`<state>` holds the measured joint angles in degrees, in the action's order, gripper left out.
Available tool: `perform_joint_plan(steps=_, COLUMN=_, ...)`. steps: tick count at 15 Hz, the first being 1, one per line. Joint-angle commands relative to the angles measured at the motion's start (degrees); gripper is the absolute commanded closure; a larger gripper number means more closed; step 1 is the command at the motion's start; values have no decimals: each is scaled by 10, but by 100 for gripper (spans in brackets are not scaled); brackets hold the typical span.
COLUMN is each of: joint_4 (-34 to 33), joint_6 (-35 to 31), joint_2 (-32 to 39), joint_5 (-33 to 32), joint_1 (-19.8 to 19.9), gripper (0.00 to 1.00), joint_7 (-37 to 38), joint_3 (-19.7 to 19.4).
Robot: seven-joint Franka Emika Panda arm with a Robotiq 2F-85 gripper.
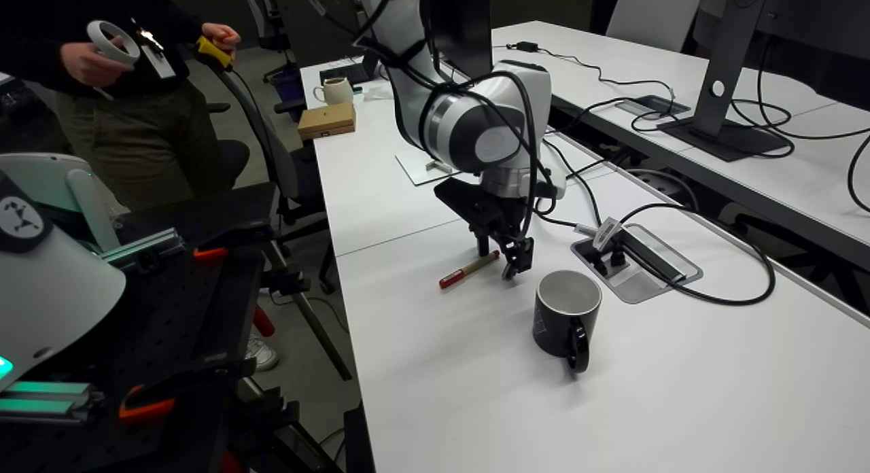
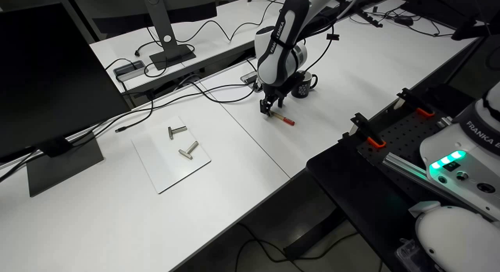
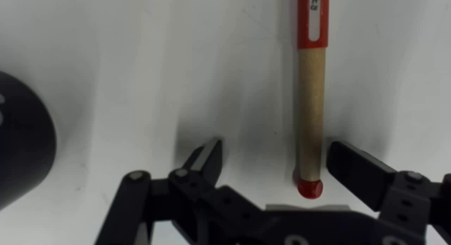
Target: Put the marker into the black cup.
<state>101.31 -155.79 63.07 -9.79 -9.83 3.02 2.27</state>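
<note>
So, your gripper point(image 3: 274, 150): jaws apart, marker point(image 3: 312, 111) between
Black cup point(image 1: 557, 323): upright, near gripper
Cable box point(image 1: 635, 283): near cup, cable point(image 1: 773, 276) looped out

Plastic marker point(image 3: 312, 111), smooth tbl point(image 1: 693, 391) w/ sheen, cup point(image 1: 559, 329) prob. ceramic

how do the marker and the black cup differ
The marker lies flat, while the black cup stands upright. The marker is a thin stick; the black cup is a wider cylinder with a handle. The marker is tan with red ends; the black cup is black outside and pale inside. One end of the marker lies between the fingers of the open gripper; the black cup stands outside. Both rest on the white table.
</note>
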Motion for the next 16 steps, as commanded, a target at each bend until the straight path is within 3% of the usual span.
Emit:
perform_joint_plan(steps=1, joint_4=-30, joint_6=14, joint_2=20, joint_5=18, joint_1=4, gripper=48, joint_7=-14, joint_3=5)
perform_joint_plan(steps=7, joint_4=-33, joint_6=24, joint_2=18, joint_5=22, joint_1=1, gripper=95, joint_7=-10, joint_3=3)
perform_joint_plan(steps=8, joint_4=-32, joint_6=25, joint_2=17, joint_5=23, joint_1=1, gripper=99, joint_7=-8, joint_3=2)
perform_joint_plan(steps=16, joint_4=-27, joint_6=24, joint_2=13, joint_5=27, joint_1=-7, gripper=100, joint_7=5, joint_3=-5)
